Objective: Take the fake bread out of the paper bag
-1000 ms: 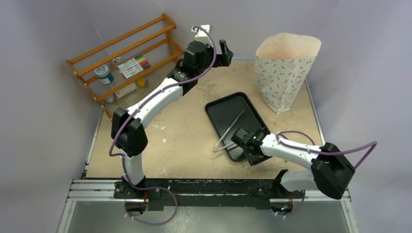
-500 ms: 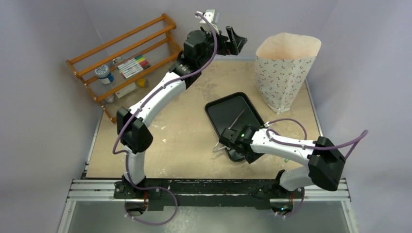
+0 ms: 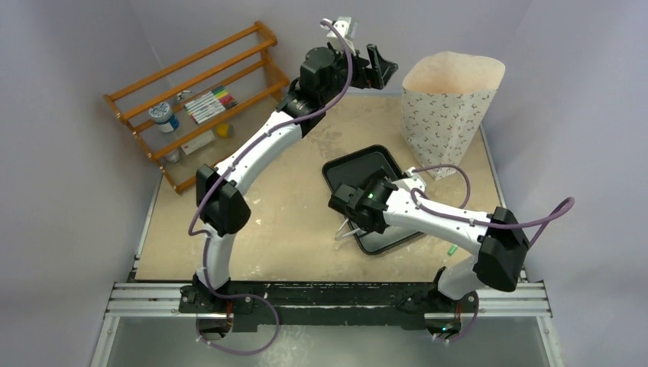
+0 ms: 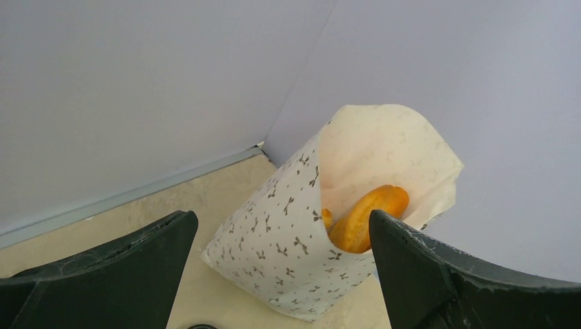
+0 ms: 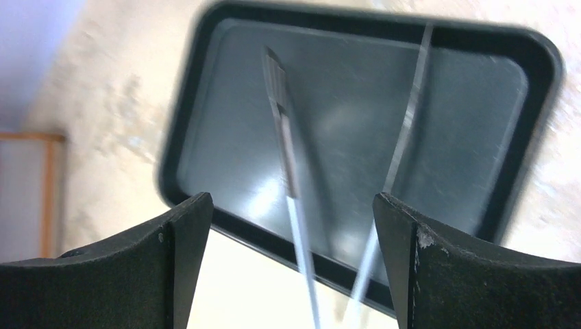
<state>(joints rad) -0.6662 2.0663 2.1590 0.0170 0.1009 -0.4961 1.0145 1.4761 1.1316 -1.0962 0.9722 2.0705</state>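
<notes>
two hands gape, both empty. the bread (image 4: 370, 216) sits low in the bag (image 3: 447, 115) at the desk's (image 3: 290, 222) 1 o'clock, left hand (image 3: 382, 65) at its 9 o'clock. right hand (image 5: 291, 205) hovers over tongs (image 5: 284, 137) on the tray (image 3: 359, 164); a skewed pinch could flick them off.

A black tray (image 3: 358, 170) lies on the pale, speckled bench (image 3: 283, 222). Metal tongs (image 5: 282, 137) rest in it, blurred in the right wrist view. Their two arms spread across the tray floor, and the joined end pokes out over the near rim. At the far left corner stands a wooden rack (image 3: 191, 60) holding coloured markers (image 3: 208, 103), a blue-and-white-lidded jar (image 3: 163, 116) and a small yellow item (image 3: 222, 130) – too small to identify. A tiny green speck (image 3: 451, 248) sits near the bench's right edge.
</notes>
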